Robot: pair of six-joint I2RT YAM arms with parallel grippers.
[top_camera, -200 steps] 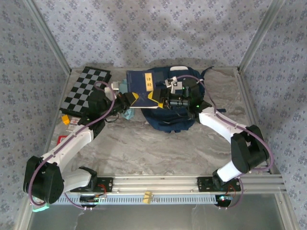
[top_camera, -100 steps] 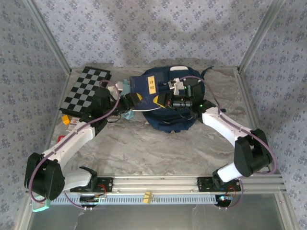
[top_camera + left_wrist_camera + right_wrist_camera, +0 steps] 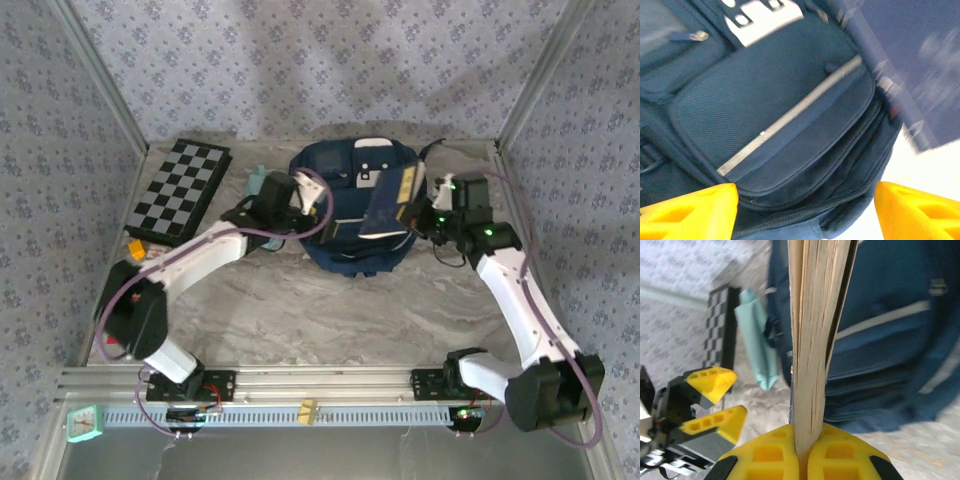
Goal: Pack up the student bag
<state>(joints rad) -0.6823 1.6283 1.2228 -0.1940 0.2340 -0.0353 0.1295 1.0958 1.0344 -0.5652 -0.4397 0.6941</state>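
Right wrist: right gripper [image 3: 807,434] clamps a book [image 3: 812,315] over the student bag [image 3: 885,335]; left gripper [image 3: 805,194] spread empty.

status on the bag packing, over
Left gripper open over student bag. Right gripper shut on book, edge-on above bag. Teal item beside bag, off the path.

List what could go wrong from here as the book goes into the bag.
1. The right gripper pinches the book by one edge only, so it might pivot or slip out.
2. The left gripper is open and holds nothing, so the student bag may slide or fold if the book is pushed in.
3. The left wrist view shows no open mouth on the bag's front, so the book could catch there.
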